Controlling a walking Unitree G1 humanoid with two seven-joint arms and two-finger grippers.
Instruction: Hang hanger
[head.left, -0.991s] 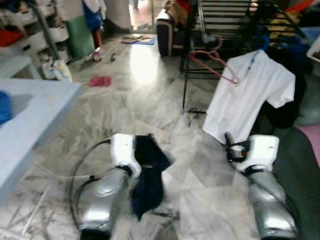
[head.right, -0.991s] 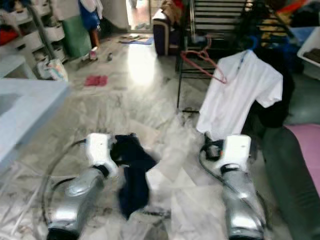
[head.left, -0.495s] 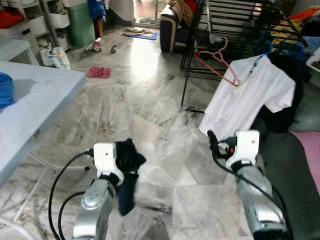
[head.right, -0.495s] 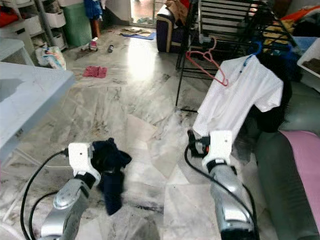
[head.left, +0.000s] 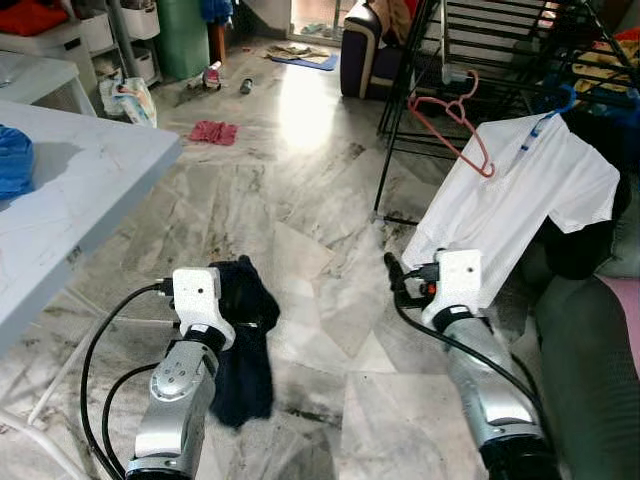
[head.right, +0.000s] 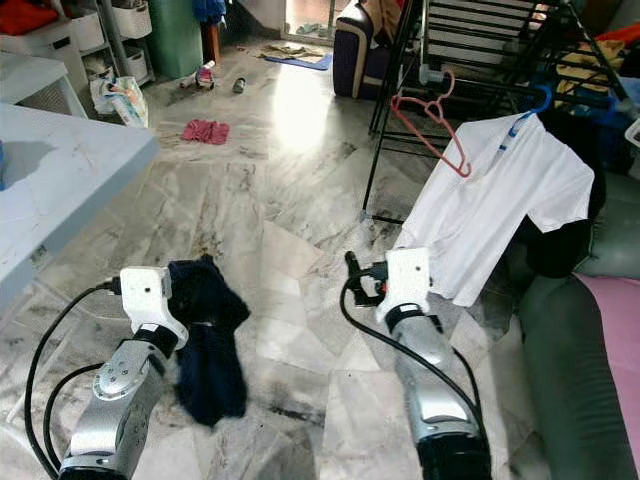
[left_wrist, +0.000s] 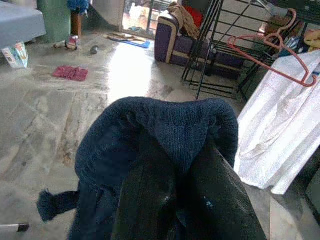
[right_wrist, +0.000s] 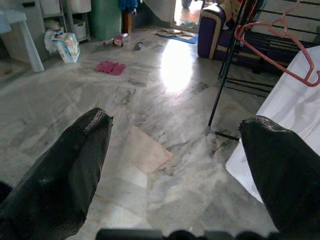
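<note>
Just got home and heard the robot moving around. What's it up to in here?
It stands on the marble floor facing the drying rack. Its left end effector is shut on a dark blue garment. Its right end effector is open with nothing in it. On the rack hang a white shirt on a blue hanger and a bare pink hanger.

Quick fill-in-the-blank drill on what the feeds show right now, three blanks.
1. The left tool is shut on a dark ____ garment.
2. The right tool holds nothing; its fingers are ____.
3. The pink hanger on the drying rack hangs beside a ____ T-shirt.

Missing: blue; open; white
</note>
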